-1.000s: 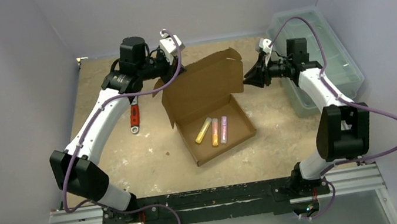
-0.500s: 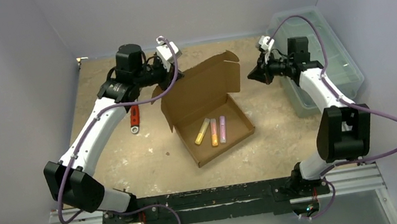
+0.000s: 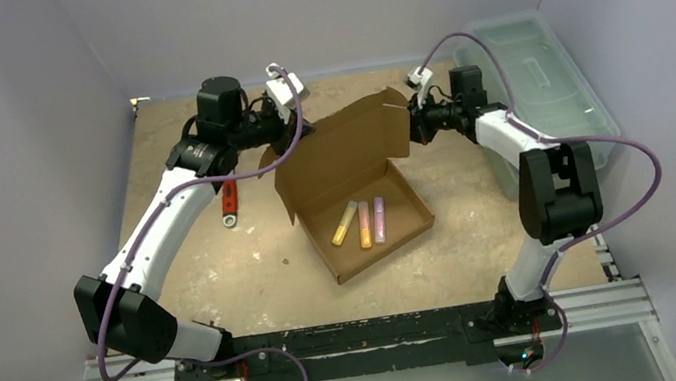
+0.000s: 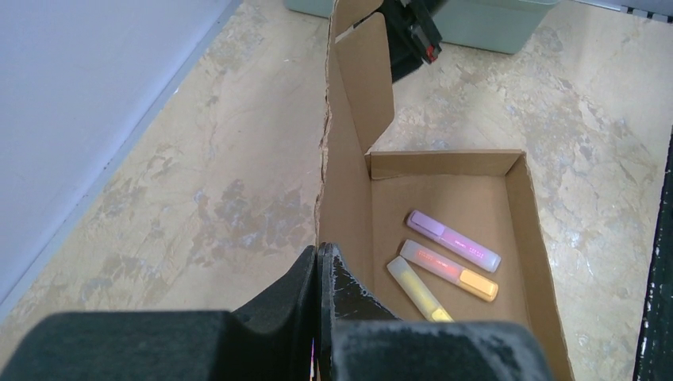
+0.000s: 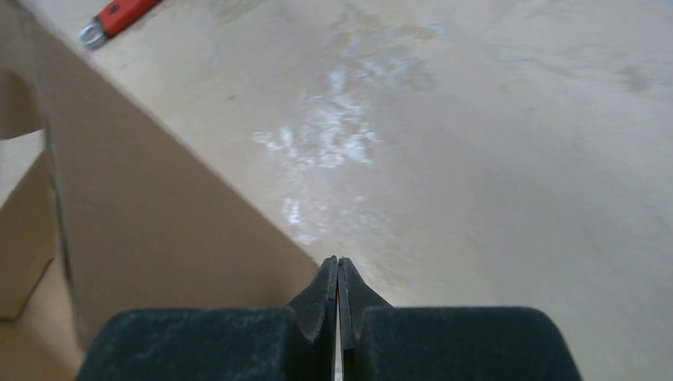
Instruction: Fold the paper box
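Note:
The paper box [image 3: 399,232] is a brown cardboard tray with its lid [image 3: 348,148] standing up at the back. My left gripper [image 3: 290,137] is at the lid's left edge. In the left wrist view that edge [image 4: 324,151] runs straight into my left gripper [image 4: 319,255], which is shut on it, one finger on each face. My right gripper [image 3: 412,125] is shut with nothing between its fingers, at the lid's right flap. In the right wrist view my right gripper [image 5: 338,262] has its tips right against the lid's back face [image 5: 159,230].
Yellow [image 3: 346,222], orange [image 3: 365,224] and purple [image 3: 381,219] highlighters lie in the tray. A red-handled tool [image 3: 230,202] lies left of the box under my left arm. A pale-green plastic bin [image 3: 548,68] stands at the back right. Walls close in on three sides.
My right arm swung left from beside the bin to the lid's right flap, and its jaws closed. My left gripper kept its hold and shifted slightly left early on.

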`<state>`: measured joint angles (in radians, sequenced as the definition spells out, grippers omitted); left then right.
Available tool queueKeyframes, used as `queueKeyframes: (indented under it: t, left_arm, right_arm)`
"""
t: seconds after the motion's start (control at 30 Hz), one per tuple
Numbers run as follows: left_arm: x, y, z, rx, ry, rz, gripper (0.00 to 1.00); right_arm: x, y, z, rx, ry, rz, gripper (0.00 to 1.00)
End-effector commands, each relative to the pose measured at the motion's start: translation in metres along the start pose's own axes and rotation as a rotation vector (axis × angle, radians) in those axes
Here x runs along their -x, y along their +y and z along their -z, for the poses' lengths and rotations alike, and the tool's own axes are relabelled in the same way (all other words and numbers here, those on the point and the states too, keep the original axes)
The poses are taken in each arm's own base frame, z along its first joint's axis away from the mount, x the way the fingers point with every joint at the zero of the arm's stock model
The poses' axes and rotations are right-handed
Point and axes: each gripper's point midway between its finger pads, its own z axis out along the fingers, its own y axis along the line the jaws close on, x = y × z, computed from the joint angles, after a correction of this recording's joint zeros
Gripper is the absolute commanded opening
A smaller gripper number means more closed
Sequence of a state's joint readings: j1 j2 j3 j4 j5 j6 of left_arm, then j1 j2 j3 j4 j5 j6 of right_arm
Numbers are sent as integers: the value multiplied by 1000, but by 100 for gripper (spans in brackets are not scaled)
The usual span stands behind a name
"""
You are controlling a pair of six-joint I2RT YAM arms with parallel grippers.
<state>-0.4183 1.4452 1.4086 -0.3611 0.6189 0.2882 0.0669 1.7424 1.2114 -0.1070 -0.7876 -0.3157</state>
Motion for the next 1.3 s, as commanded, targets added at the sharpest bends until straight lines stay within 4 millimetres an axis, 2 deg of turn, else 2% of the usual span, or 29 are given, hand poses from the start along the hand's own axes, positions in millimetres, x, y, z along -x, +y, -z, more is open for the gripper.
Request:
queueKeyframes:
  t: [0.0, 0.13, 0.43, 0.63, 1.07, 1.27]
  left_arm:
    - [25, -3, 13, 4, -82, -60, 0]
    - [26, -4, 10, -14, -97, -64, 0]
    - [31, -7, 8, -56, -104, -110, 0]
    - [31, -7, 3, -77, -107, -132, 0]
    - [16, -1, -7, -101, -90, -223, 0]
    - [18, 1, -6, -117, -105, -248, 0]
  right_arm:
    - [24, 36, 1, 162, -59, 58, 0]
    - [16, 56, 1, 255, -65, 44, 1]
    - [19, 56, 0, 264, -61, 86, 26]
    - [27, 56, 0, 275, -78, 119, 38]
    - [20, 61, -2, 394, -45, 253, 46]
    - [24, 66, 0, 450, -66, 322, 52]
